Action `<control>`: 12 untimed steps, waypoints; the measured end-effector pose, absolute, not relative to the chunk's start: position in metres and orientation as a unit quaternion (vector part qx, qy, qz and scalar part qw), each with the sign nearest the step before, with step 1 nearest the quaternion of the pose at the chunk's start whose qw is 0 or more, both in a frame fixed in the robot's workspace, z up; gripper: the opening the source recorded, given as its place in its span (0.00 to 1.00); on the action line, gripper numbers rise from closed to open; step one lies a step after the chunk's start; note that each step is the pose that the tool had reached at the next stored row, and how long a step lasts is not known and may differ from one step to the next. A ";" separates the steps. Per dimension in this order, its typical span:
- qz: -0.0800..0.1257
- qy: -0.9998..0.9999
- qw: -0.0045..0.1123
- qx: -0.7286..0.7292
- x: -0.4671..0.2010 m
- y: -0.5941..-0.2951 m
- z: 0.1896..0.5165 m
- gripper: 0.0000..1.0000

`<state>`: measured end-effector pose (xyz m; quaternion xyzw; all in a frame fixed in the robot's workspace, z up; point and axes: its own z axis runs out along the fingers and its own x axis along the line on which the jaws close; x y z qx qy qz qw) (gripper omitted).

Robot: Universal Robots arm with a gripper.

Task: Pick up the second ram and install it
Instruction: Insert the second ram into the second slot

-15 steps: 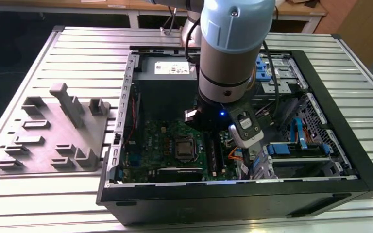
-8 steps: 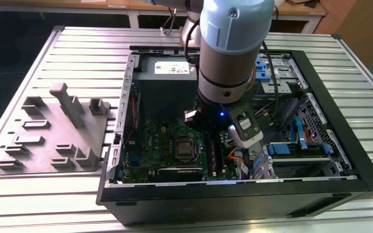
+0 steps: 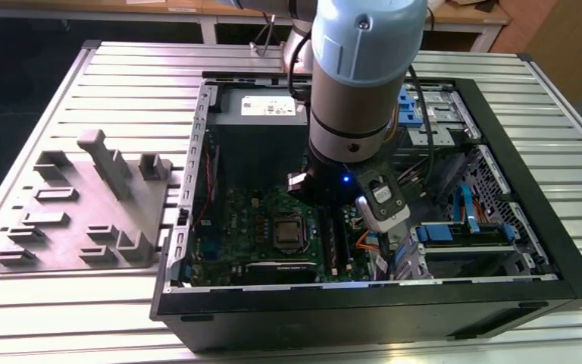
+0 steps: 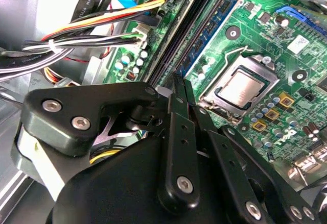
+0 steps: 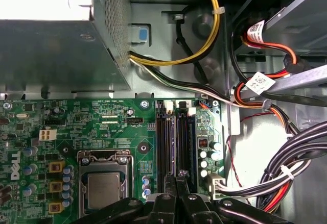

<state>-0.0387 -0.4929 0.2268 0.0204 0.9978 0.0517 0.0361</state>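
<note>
A slatted metal surface (image 3: 89, 303) carries an open black computer case (image 3: 372, 311), with bare slats round most of its outer edges. The arm (image 3: 357, 76) reaches down into the case between the power supply (image 5: 51, 45) and the drive bay side, where room is tight. A grey moulded tray (image 3: 79, 205) lies close beside the case, at the exterior view's left. Inside the case lies the green motherboard (image 5: 92, 117), whose processor (image 5: 102, 188) sits just beside the memory slots. Cable bundles (image 5: 291, 168) crowd the slots' far side. The gripper (image 5: 179, 175) has its fingers drawn almost together over the slots. The second ram (image 5: 185, 142) seems to be the thin dark strip standing on edge there, running to the fingertips; whether they pinch it I cannot tell. White tags (image 5: 260, 82) hang on cables, their print too small to read.
</note>
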 end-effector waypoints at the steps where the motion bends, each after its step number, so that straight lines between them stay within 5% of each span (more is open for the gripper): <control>1: 0.052 0.998 0.036 0.020 -0.039 -0.493 0.227 0.08; 12: 0.052 0.998 0.036 0.020 -0.039 -0.493 0.224 0.08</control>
